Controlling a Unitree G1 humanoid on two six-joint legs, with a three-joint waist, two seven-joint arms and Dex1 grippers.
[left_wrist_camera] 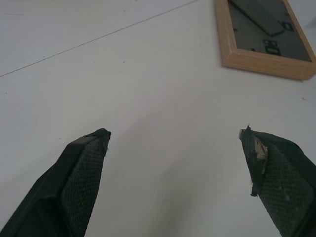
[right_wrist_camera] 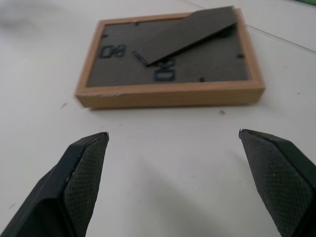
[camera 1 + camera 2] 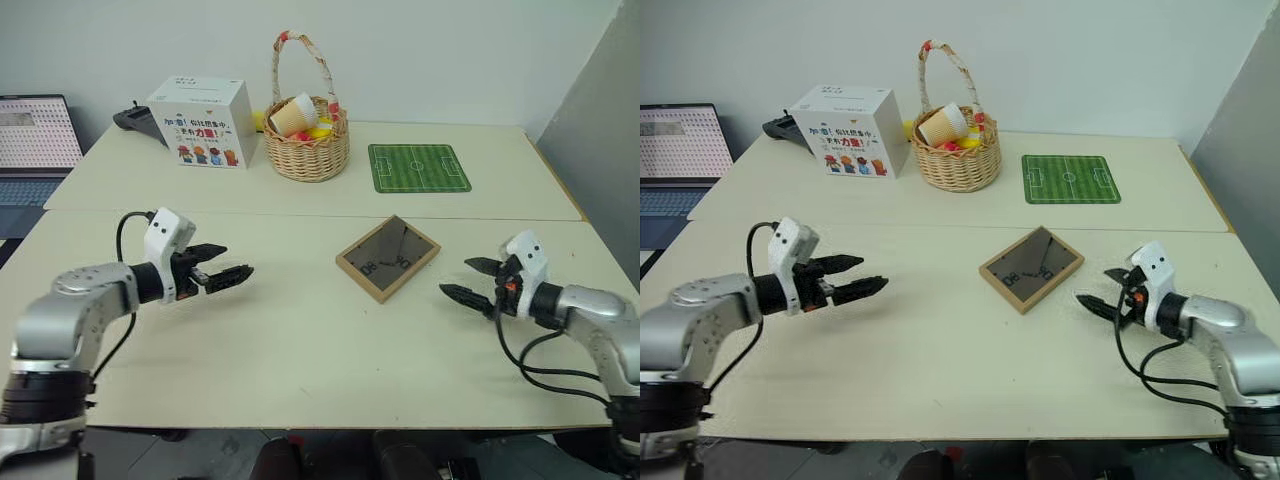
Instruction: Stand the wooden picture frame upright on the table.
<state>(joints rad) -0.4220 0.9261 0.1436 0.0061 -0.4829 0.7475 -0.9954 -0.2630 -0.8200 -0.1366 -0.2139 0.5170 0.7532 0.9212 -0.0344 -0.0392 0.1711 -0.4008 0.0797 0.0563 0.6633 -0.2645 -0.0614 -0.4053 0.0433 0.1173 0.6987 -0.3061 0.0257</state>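
Note:
The wooden picture frame (image 3: 388, 257) lies flat on the cream table (image 3: 300, 340), dark back up, its fold-out stand lying against the back. It sits right of the table's middle. My right gripper (image 3: 470, 279) is open, a short way to the frame's right and pointing at it; the right wrist view has the picture frame (image 2: 170, 64) just beyond its spread fingers (image 2: 81, 173). My left gripper (image 3: 222, 269) is open too, well to the frame's left above bare table. In the left wrist view the picture frame (image 1: 264, 37) lies far beyond the fingertips (image 1: 86, 163).
At the back stand a wicker basket (image 3: 308, 140) with a paper cup and toys, a white printed box (image 3: 204, 122) and a green football-pitch mat (image 3: 418, 167). A laptop (image 3: 35, 140) stands off the table's left side. A seam (image 3: 300, 213) runs across the table behind the frame.

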